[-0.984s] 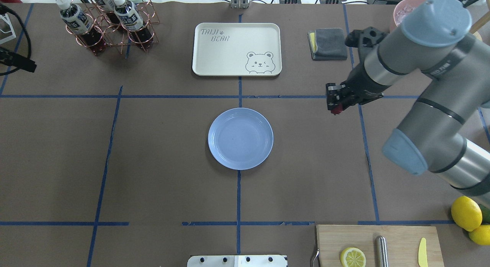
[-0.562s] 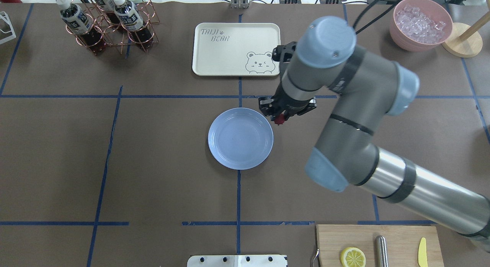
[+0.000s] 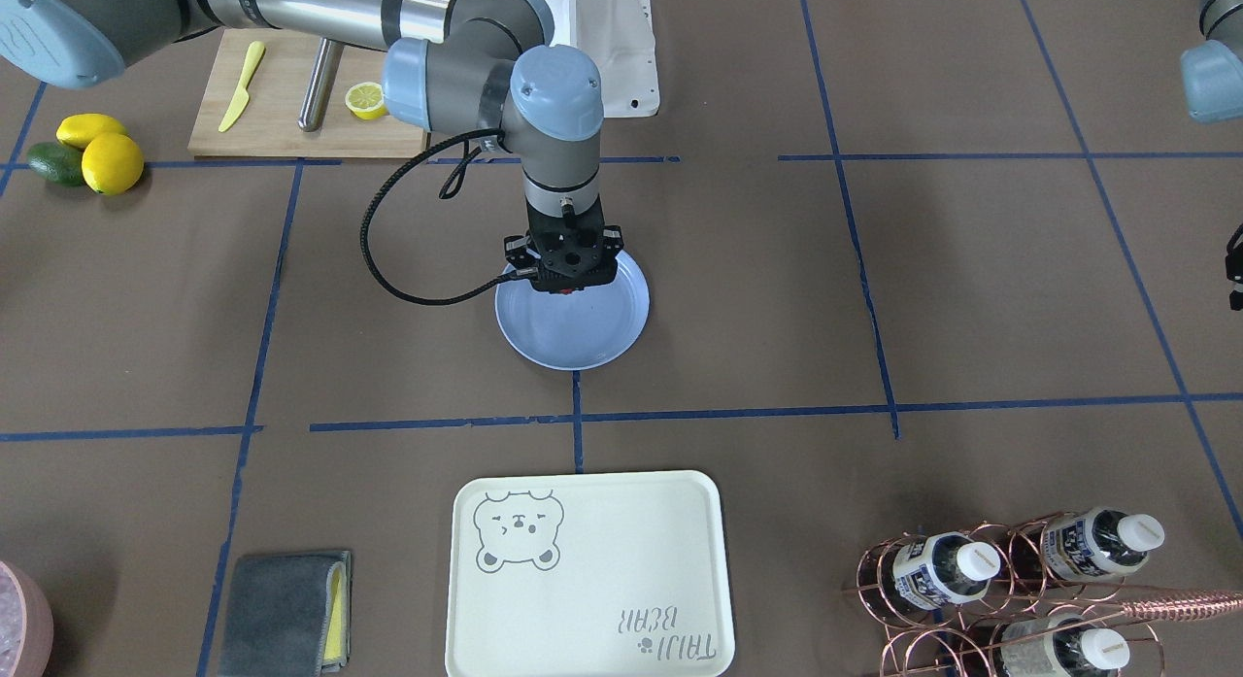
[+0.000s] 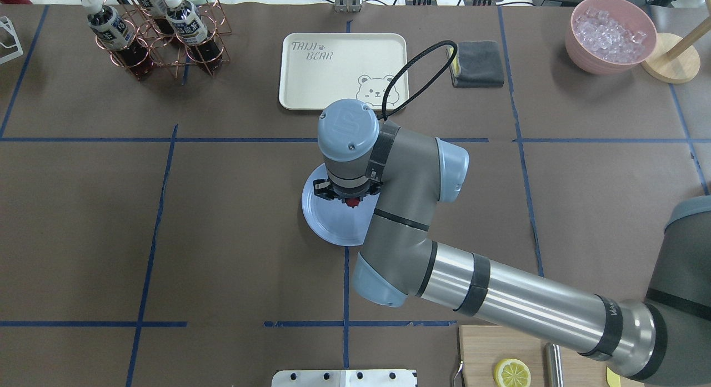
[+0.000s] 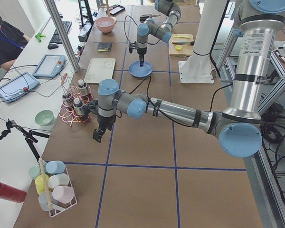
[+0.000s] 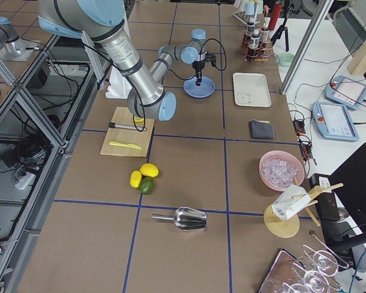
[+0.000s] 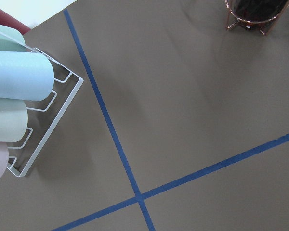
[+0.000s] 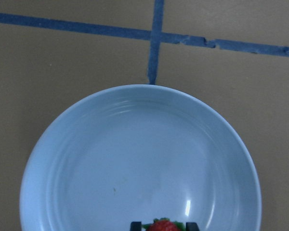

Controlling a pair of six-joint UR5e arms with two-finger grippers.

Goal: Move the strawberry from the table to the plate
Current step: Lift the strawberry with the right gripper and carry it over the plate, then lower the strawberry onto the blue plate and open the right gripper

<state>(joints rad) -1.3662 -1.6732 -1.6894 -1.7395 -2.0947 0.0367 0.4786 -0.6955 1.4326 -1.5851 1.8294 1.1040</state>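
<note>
A brown paper tabletop (image 4: 222, 237) crossed by blue tape lines (image 4: 155, 209) filled the scene. At its far side from the robot stood a cream bear-print tray (image 4: 333, 70), a copper rack of bottles (image 4: 161, 37), a folded grey cloth (image 4: 479, 63) and a pink bowl of ice (image 4: 610, 34). Nearer the robot's base lay a wooden cutting board (image 3: 282, 84) with a lemon half (image 3: 366, 98), and beside it two lemons (image 3: 112, 162) and an avocado (image 3: 53, 162). Beyond the table's left end a person (image 5: 4, 38) sat at a side desk with tablets (only the exterior left view showed this).

The right arm (image 4: 500, 298) reached to the middle of the tabletop, its wrist pointing straight down over the light blue plate (image 4: 333, 226). The strawberry (image 4: 350, 202) sat pinched between the right jaws, which were clenched on it, inside the plate's rim; whether it touched the plate could not be told.

The left arm (image 5: 171, 110) hung over bare tabletop near the bottle rack, well apart from the plate. The left jaws were wide open.
</note>
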